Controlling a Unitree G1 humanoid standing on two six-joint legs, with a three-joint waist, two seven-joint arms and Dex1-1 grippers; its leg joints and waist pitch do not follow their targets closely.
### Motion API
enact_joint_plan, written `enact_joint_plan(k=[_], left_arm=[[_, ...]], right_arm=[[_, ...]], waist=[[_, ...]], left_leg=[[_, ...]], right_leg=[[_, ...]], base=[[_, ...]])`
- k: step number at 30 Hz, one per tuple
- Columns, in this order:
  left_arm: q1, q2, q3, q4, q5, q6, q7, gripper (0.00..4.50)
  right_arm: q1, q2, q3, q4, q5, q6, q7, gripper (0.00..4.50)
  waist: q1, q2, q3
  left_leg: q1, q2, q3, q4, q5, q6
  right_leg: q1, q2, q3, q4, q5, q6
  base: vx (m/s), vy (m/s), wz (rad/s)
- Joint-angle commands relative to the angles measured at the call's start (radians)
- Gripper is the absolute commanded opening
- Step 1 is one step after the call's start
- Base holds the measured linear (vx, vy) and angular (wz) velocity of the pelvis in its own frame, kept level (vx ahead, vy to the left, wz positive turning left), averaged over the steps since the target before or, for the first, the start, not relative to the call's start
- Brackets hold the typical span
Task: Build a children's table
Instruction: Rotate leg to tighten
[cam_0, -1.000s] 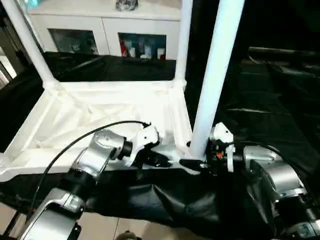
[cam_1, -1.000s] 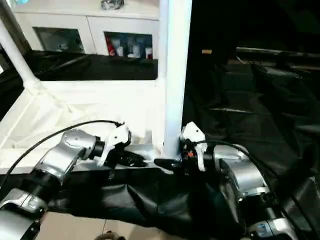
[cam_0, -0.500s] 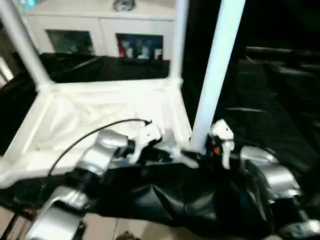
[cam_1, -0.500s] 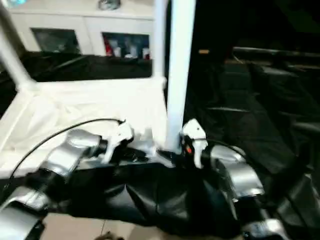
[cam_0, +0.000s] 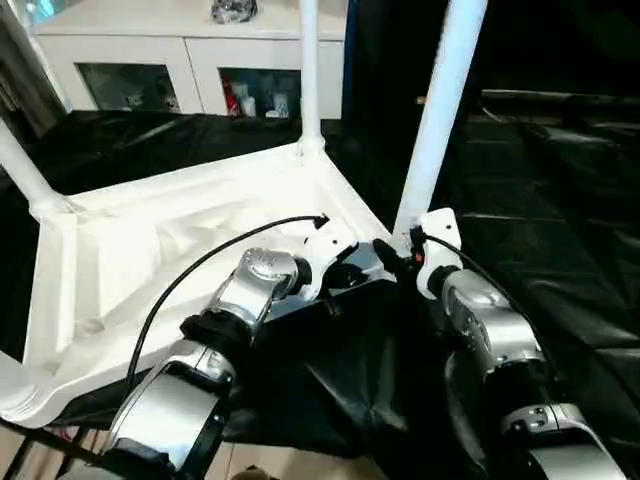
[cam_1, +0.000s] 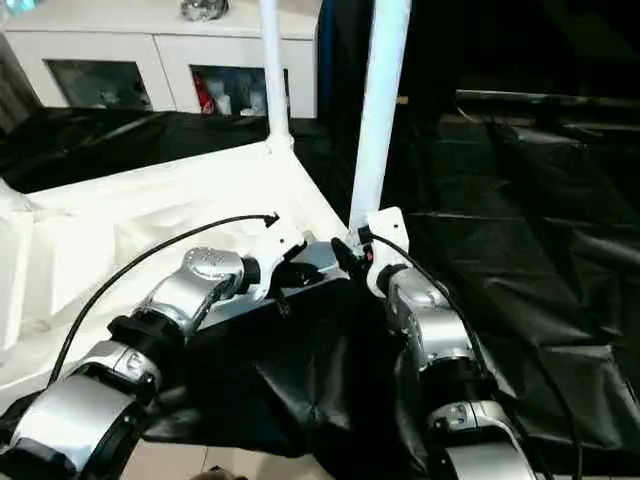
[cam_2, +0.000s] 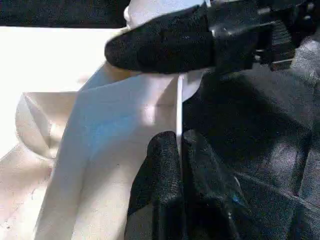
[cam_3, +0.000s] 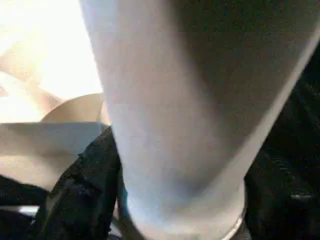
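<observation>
tabletop (cam_0: 150, 255) lies upside down on the black counter (cam_0: 560, 220), legs up. stiff, light plastic, i judge. my left jaws (cam_2: 177, 150) are pinched on its thin rim; right jaws (cam_0: 392, 258) straddle the near leg (cam_0: 437, 110) low by its socket, the best hold.

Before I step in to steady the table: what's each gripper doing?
Left gripper: shut on the tabletop rim.
Right gripper: closed around the base of the nearest leg.
</observation>
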Motion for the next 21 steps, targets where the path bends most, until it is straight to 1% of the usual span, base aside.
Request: enact_joint_plan(k=[1,3,4,5,6,7,8,9,10,11,12,13,14,16,17,18,19,20,21], left_arm=[[-0.03,-0.05,0.013,-0.033,-0.049,-0.082,-0.029,0.0],[-0.012,-0.032,0.006,-0.051,-0.056,-0.094,-0.075,0.0],[-0.002,-0.022,0.002,-0.062,-0.062,-0.105,-0.102,0.0],[0.007,-0.014,0.0,-0.074,-0.067,-0.108,-0.123,0.0],[0.016,-0.006,-0.001,-0.084,-0.073,-0.112,-0.148,0.0],[0.025,0.003,-0.004,-0.098,-0.081,-0.115,-0.178,0.0],[0.029,0.006,-0.005,-0.104,-0.084,-0.115,-0.19,0.0],[0.053,0.028,-0.014,-0.143,-0.101,-0.108,-0.259,0.0],[0.053,0.028,-0.014,-0.143,-0.101,-0.108,-0.259,0.0],[0.077,0.052,-0.026,-0.184,-0.114,-0.099,-0.326,0.0],[0.085,0.059,-0.03,-0.198,-0.117,-0.096,-0.347,0.0],[0.1,0.073,-0.036,-0.223,-0.125,-0.088,-0.384,0.0],[0.112,0.085,-0.041,-0.244,-0.132,-0.077,-0.412,0.0],[0.137,0.111,-0.051,-0.285,-0.138,-0.06,-0.46,0.0],[0.145,0.12,-0.053,-0.298,-0.141,-0.053,-0.474,0.0],[0.151,0.124,-0.053,-0.307,-0.142,-0.049,-0.483,0.0],[0.16,0.133,-0.053,-0.322,-0.144,-0.04,-0.492,0.0],[0.165,0.137,-0.052,-0.329,-0.144,-0.039,-0.496,0.0],[0.167,0.139,-0.052,-0.331,-0.144,-0.038,-0.497,0.0]], right_arm=[[0.029,0.038,0.113,-0.013,0.024,0.033,0.151,3.61],[0.048,-0.004,0.146,-0.05,0.015,0.017,0.207,3.87],[0.057,-0.024,0.156,-0.068,0.018,0.008,0.241,3.92],[0.067,-0.042,0.164,-0.089,0.027,0.005,0.278,3.92],[0.08,-0.063,0.17,-0.113,0.039,0.002,0.326,3.92],[0.088,-0.081,0.173,-0.133,0.049,0.005,0.361,3.92],[0.091,-0.087,0.174,-0.14,0.053,0.006,0.373,3.92],[0.107,-0.129,0.179,-0.18,0.073,0.02,0.453,3.92],[0.107,-0.129,0.179,-0.18,0.073,0.02,0.453,3.92],[0.125,-0.172,0.181,-0.216,0.088,0.034,0.534,3.92],[0.13,-0.186,0.182,-0.228,0.094,0.04,0.56,3.92],[0.14,-0.211,0.184,-0.249,0.106,0.049,0.604,3.92],[0.146,-0.23,0.186,-0.264,0.115,0.054,0.633,3.92],[0.147,-0.253,0.178,-0.278,0.131,0.074,0.663,3.92],[0.146,-0.26,0.175,-0.28,0.135,0.081,0.671,3.92],[0.146,-0.265,0.173,-0.283,0.137,0.085,0.678,3.92],[0.148,-0.28,0.182,-0.286,0.132,0.086,0.693,3.92],[0.148,-0.286,0.186,-0.287,0.128,0.086,0.7,3.92],[0.148,-0.288,0.188,-0.288,0.127,0.086,0.702,3.92]], waist=[[0.003,-0.019,-0.063],[0.004,-0.022,-0.063],[0.004,-0.023,-0.063],[0.006,-0.023,-0.062],[0.006,-0.026,-0.062],[0.008,-0.026,-0.061],[0.009,-0.026,-0.06],[0.011,-0.026,-0.059],[0.011,-0.025,-0.06],[0.009,-0.026,-0.059],[0.014,-0.026,-0.06],[0.015,-0.025,-0.059],[0.019,-0.024,-0.059],[0.027,-0.023,-0.059],[0.028,-0.024,-0.057],[0.029,-0.023,-0.057],[0.029,-0.025,-0.057],[0.029,-0.024,-0.057],[0.029,-0.027,-0.056]], left_leg=[[0.003,0.044,-0.014,-0.066,-0.193,0.069],[0.003,0.046,-0.014,-0.067,-0.196,0.069],[0.003,0.047,-0.014,-0.067,-0.196,0.071],[0.002,0.047,-0.015,-0.067,-0.196,0.072],[0.002,0.048,-0.015,-0.068,-0.195,0.075],[0.0,0.048,-0.015,-0.067,-0.195,0.082],[0.002,0.048,-0.014,-0.067,-0.2,0.083],[0.003,0.05,-0.015,-0.068,-0.206,0.084],[0.003,0.053,-0.015,-0.069,-0.207,0.085],[0.002,0.054,-0.014,-0.07,-0.21,0.084],[0.004,0.056,-0.015,-0.068,-0.209,0.085],[0.005,0.058,-0.013,-0.068,-0.212,0.089],[0.004,0.06,-0.014,-0.069,-0.218,0.089],[0.007,0.06,-0.013,-0.07,-0.227,0.082],[0.009,0.061,-0.013,-0.071,-0.232,0.076],[0.006,0.059,-0.014,-0.072,-0.233,0.071],[0.008,0.059,-0.014,-0.072,-0.236,0.065],[0.008,0.06,-0.015,-0.073,-0.239,0.061],[0.007,0.059,-0.016,-0.074,-0.238,0.059]], right_leg=[[0.061,-0.07,0.05,-0.078,-0.267,-0.19],[0.06,-0.071,0.051,-0.078,-0.28,-0.184],[0.059,-0.071,0.051,-0.078,-0.281,-0.184],[0.061,-0.071,0.051,-0.078,-0.282,-0.183],[0.062,-0.072,0.051,-0.078,-0.282,-0.182],[0.062,-0.073,0.051,-0.078,-0.289,-0.18],[0.061,-0.074,0.051,-0.081,-0.314,-0.174],[0.06,-0.075,0.05,-0.082,-0.336,-0.173],[0.06,-0.074,0.051,-0.081,-0.337,-0.174],[0.055,-0.071,0.051,-0.081,-0.334,-0.177],[0.059,-0.073,0.052,-0.078,-0.321,-0.181],[0.055,-0.072,0.054,-0.077,-0.316,-0.187],[0.055,-0.073,0.053,-0.076,-0.322,-0.19],[0.051,-0.074,0.054,-0.079,-0.347,-0.186],[0.049,-0.074,0.055,-0.08,-0.356,-0.184],[0.051,-0.074,0.054,-0.08,-0.368,-0.179],[0.048,-0.073,0.054,-0.081,-0.372,-0.177],[0.049,-0.075,0.054,-0.08,-0.374,-0.177],[0.05,-0.075,0.055,-0.08,-0.38,-0.172]], base=[[0.0,0.0,0.0],[0.0,0.0,0.0],[0.0,0.0,0.0],[0.0,0.0,0.0],[0.0,0.0,0.0],[0.0,0.0,0.0],[0.0,0.0,0.0],[0.0,0.0,0.0],[0.0,0.0,0.0],[0.0,0.0,0.0],[0.0,0.0,0.0],[0.0,0.0,0.0],[0.0,0.0,0.0],[0.0,0.0,0.0],[0.0,0.0,0.0],[0.0,0.0,0.0],[0.0,0.0,0.0],[0.0,0.0,0.0],[0.0,0.0,0.0]])
